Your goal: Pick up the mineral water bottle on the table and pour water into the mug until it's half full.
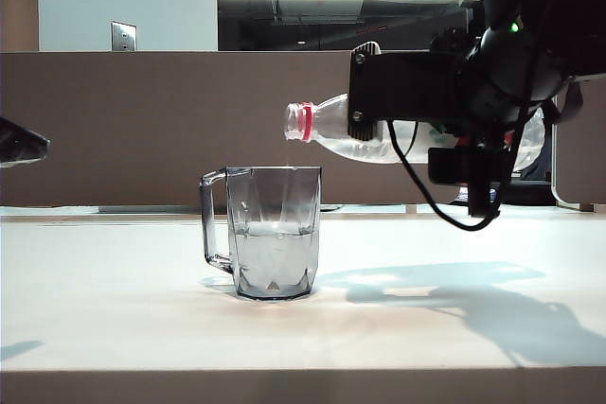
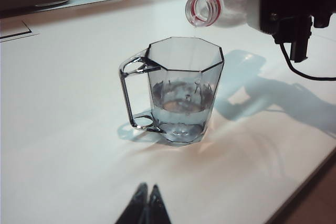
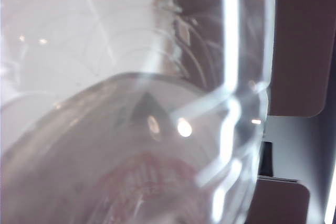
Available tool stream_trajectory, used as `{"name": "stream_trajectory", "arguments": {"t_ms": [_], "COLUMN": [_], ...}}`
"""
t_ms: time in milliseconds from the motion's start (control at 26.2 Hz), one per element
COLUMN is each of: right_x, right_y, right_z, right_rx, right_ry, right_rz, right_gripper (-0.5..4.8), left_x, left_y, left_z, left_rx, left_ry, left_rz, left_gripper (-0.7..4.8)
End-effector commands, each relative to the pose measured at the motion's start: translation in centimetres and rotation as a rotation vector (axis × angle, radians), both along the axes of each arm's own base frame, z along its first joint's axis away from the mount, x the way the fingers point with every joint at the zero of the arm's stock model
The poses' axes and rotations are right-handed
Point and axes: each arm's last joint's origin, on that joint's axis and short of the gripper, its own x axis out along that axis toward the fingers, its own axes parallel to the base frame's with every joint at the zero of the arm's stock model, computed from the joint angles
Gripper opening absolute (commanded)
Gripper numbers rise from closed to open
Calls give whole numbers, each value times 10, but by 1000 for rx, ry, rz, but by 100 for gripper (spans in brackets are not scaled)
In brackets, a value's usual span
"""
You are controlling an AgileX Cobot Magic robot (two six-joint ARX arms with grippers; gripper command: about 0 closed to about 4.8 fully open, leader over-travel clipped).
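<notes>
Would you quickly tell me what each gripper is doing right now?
Left gripper: jaws shut, holding nothing, low over the table.
Right gripper: jaws closed on the mineral water bottle, tipped above the mug.

Bottle mouth (image 1: 295, 122) above mug (image 1: 275, 234), perhaps slightly right.

There is one bottle (image 1: 331, 130), one mug (image 1: 273, 232) and one white surface (image 1: 114, 290). Two pincers are in view: one right pincer (image 1: 379, 92) and one left pincer (image 2: 147, 205). The bottle has one red ring at its neck. The mug has one handle (image 1: 213, 224). One black cable (image 1: 426, 198) hangs under the right arm.
</notes>
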Motion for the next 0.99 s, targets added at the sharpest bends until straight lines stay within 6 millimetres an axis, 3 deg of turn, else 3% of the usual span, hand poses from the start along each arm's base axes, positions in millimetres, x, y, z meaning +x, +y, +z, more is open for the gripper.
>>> {"name": "stream_trajectory", "arguments": {"t_ms": [38, 419, 534, 686, 992], "right_x": [-2, -4, -4, -5, -17], "right_y": [3, 3, 4, 5, -9], "right_z": [4, 0, -1, -5, -21], "right_rx": [134, 583, 858, 1069, 1335], "right_ry": [-15, 31, 70, 149, 179], "right_rz": [-12, -98, -116, -105, -73], "right_gripper": [301, 306, 308, 316, 315], "left_x": [0, 0, 0, 0, 0], "left_y": [0, 0, 0, 0, 0], "left_z": [2, 2, 2, 2, 2], "left_rx": [-9, -9, -9, -9, -9], "left_ry": [-12, -12, -12, -12, -12], "left_rz": [0, 0, 0, 0, 0], "left_gripper": [-5, -5, -5, -5, -5]}}
